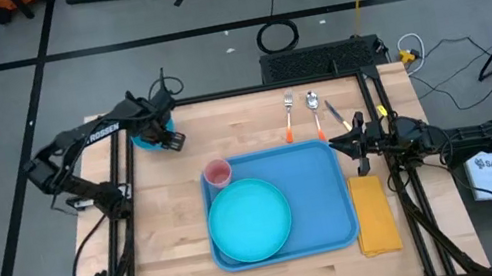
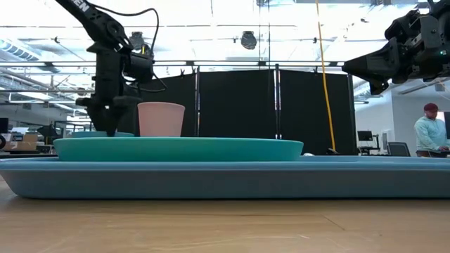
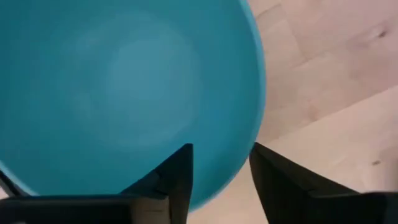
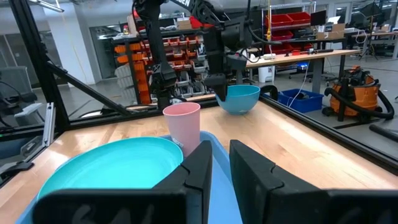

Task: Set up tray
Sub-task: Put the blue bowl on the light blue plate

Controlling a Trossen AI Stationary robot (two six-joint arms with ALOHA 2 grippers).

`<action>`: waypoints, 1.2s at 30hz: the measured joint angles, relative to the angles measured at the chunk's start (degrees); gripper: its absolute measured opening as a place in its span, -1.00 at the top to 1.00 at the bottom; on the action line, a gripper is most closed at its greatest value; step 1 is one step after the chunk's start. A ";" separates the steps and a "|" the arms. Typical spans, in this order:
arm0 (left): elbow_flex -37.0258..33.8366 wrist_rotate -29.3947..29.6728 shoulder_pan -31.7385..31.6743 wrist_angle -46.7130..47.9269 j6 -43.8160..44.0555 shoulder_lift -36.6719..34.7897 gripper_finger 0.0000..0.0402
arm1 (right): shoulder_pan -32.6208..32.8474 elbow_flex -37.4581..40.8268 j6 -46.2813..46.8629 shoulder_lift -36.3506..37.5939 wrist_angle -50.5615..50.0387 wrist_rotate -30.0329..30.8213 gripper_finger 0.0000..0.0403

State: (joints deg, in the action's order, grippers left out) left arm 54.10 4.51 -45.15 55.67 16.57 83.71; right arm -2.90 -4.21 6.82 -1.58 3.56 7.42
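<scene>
The blue tray (image 1: 328, 169) lies at mid-table, with a round turquoise plate (image 1: 250, 220) on its near left part and a pink cup (image 1: 218, 172) standing upright in its far left corner. A turquoise bowl (image 3: 124, 93) sits on the table at the far left. My left gripper (image 3: 221, 149) points down over it, open. One finger is inside the bowl's rim (image 3: 244, 163) and one is outside. My right gripper (image 1: 340, 142) hovers level by the tray's far right corner, a narrow gap between its fingers and nothing in it.
A fork (image 1: 290, 115) and a spoon (image 1: 314, 111) with orange handles lie on the table beyond the tray. A yellow napkin (image 1: 374, 214) lies right of the tray. Bare wood stretches between the bowl and the tray. A person (image 2: 430, 133) stands far off in the room.
</scene>
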 joint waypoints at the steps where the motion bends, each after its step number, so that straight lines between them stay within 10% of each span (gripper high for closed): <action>1: -0.01 0.02 0.00 -0.30 -0.32 0.26 0.16 | -0.02 0.00 0.00 0.00 0.01 0.00 0.76; 6: -0.03 0.00 0.18 -0.51 -1.36 0.94 0.29 | 0.00 0.00 -0.01 0.00 0.01 0.00 0.76; 12: 0.02 0.58 0.24 -0.68 -3.13 0.93 0.92 | 0.00 0.00 0.00 0.00 -0.01 0.00 0.76; 36: -2.62 -7.85 20.79 -38.85 -16.00 -23.04 0.96 | -0.01 0.00 -0.01 0.02 0.01 0.00 0.76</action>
State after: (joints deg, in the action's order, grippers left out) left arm 51.48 -3.34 -24.35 16.82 0.56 60.67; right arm -2.91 -4.21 6.81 -1.56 3.57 7.42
